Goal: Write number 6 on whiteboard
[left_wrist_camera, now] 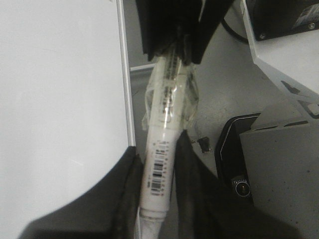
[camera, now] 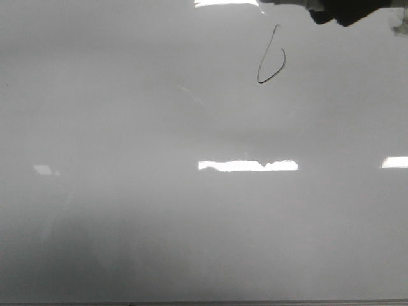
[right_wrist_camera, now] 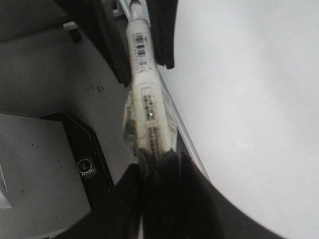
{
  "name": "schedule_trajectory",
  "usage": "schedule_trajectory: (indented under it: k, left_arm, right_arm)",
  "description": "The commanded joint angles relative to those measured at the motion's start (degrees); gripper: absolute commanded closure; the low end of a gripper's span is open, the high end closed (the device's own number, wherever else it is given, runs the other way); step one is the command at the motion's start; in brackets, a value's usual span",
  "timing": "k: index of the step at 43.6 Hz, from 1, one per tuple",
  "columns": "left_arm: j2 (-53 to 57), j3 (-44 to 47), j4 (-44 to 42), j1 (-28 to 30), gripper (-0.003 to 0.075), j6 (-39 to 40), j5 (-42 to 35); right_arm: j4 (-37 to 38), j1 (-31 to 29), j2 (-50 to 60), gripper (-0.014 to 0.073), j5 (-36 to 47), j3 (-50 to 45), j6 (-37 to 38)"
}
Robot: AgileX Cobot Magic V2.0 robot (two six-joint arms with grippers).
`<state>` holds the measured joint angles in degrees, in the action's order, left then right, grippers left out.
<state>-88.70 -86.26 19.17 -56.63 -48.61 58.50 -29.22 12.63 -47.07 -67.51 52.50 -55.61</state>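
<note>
The whiteboard (camera: pixel 159 223) fills the front view, glossy and pale grey. The number 6 (camera: pixel 270 58) is a thin dark line with a narrow loop near the top right of it. Dark gripper parts (camera: pixel 347 13) show at the top right edge just beyond it. A white marker (left_wrist_camera: pixel 159 149) with a barcode lies beside the board's edge (left_wrist_camera: pixel 127 99). My left gripper (left_wrist_camera: pixel 158 169) is shut on its barcode end. My right gripper (right_wrist_camera: pixel 159 167) is shut on the marker's (right_wrist_camera: pixel 144 99) tape-wrapped end, so both hold the same marker. Its narrow end is visible.
Bright rectangular reflections (camera: pixel 247 166) lie across the board. Off the board's edge is a grey surface with a black camera unit (left_wrist_camera: pixel 241 186) and a grey metal box (right_wrist_camera: pixel 35 174). The board's thin dark bottom edge (camera: pixel 204 303) runs along the front.
</note>
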Motion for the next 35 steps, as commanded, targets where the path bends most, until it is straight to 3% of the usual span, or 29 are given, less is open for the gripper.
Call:
schedule_trajectory:
  k: [1, 5, 8, 16, 21, 24, 27, 35]
  left_arm:
    - [2.04, -1.96, 0.15, -0.04, 0.0624, 2.09, -2.89]
    - [2.04, -1.96, -4.62, -0.04, 0.0624, 6.65, -2.89]
    - [2.04, -1.96, -10.63, -0.04, 0.0624, 12.12, -2.89]
    - [2.15, -1.96, -32.61, -0.04, 0.0624, 36.88, -1.21]
    - [3.11, -1.96, -50.27, 0.25, 0.0624, 53.18, 6.38]
    - [4.47, -1.82, -56.19, 1.77, 0.0624, 58.84, 10.3]
    - [7.22, -0.25, -58.48, 4.53, 0.0624, 61.77, 10.64]
    - [18.67, 9.63, -58.29, 16.46, 0.0624, 67.71, 1.77]
  right_arm:
    - [-2.87, -0.08, 0.37, 0.0237, 2.37, 1.45, 0.34]
    - [-2.16, -0.13, 0.37, 0.0104, 2.87, 1.45, 0.34]
    - [-0.22, -0.26, 0.37, 0.0059, 2.97, 1.57, 1.19]
    - [4.54, -0.26, 0.37, 0.0065, 6.83, 2.04, 10.57]
    - [5.83, -0.26, 0.37, 0.0065, 9.37, 2.04, 13.62]
    - [5.96, -0.26, 0.37, 0.0065, 9.92, 2.04, 13.62]
    - [5.96, -0.26, 0.37, 0.0065, 10.14, 2.04, 13.62]
    - [5.96, -0.26, 0.37, 0.0065, 10.14, 2.04, 13.62]
